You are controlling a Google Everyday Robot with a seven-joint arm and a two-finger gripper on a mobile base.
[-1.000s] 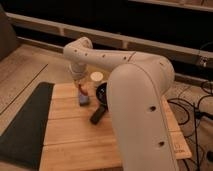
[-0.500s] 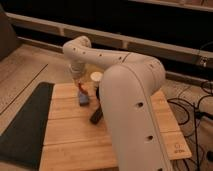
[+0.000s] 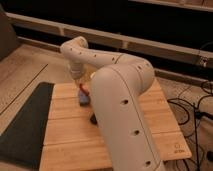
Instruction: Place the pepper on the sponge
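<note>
A small red pepper (image 3: pixel 83 90) shows at the tip of my gripper (image 3: pixel 81 86), above the back left part of the wooden table (image 3: pixel 65 125). Right under and in front of it lies the blue-grey sponge (image 3: pixel 84 99), flat on the wood. The pepper may be touching the sponge's back edge or held above it; which of the two I cannot tell. My white arm (image 3: pixel 120 100) curves in from the right and hides the table's middle and right.
A dark straight pan handle (image 3: pixel 93 119) pokes out from behind the arm, just in front of the sponge. A black mat (image 3: pixel 22 125) lies on the floor left of the table. Cables (image 3: pixel 192 107) run on the floor at the right.
The arm's bulk has swung left and nearer, covering the pale cup and the pan. The gripper with the pepper has stayed over the sponge, slightly lower.
</note>
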